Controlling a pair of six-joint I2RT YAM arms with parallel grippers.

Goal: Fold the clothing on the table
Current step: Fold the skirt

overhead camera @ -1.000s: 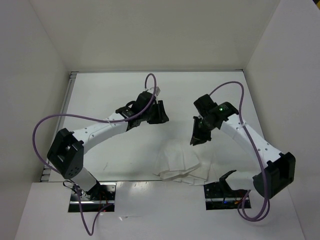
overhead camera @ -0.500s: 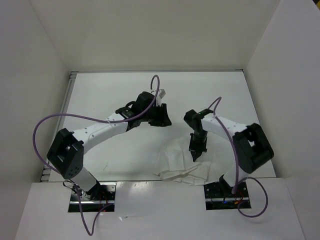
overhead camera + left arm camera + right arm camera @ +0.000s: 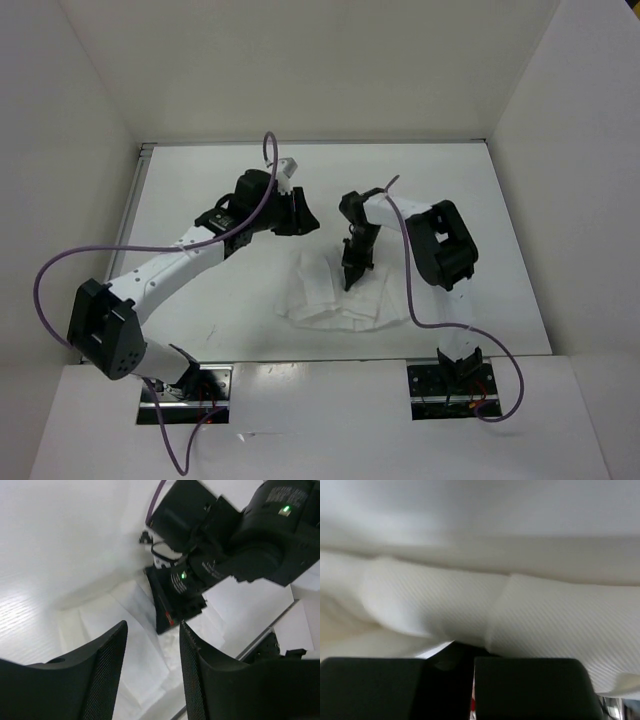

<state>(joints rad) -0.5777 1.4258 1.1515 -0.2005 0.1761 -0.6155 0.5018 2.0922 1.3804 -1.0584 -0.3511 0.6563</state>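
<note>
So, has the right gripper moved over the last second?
Yes. The right gripper has swung left across the table, away from the line of its own base plate, and is now shut on the clothing.

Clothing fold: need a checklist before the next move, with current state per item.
1. Right tool shut on the clothing: ok. Fabric puckers into its tips in the right wrist view.
2. Number of layers pinched: cannot tell.
3. Left tool open and empty: ok.
4. Left tool off the fabric: ok. It hovers near the far edge, not touching.
5. Clothing wholly on the table: ok, though the near hem lies close to the near edge.
6. Room between tools: not ok for a wide sweep. The right tool sits close to the right of the left one.
</note>
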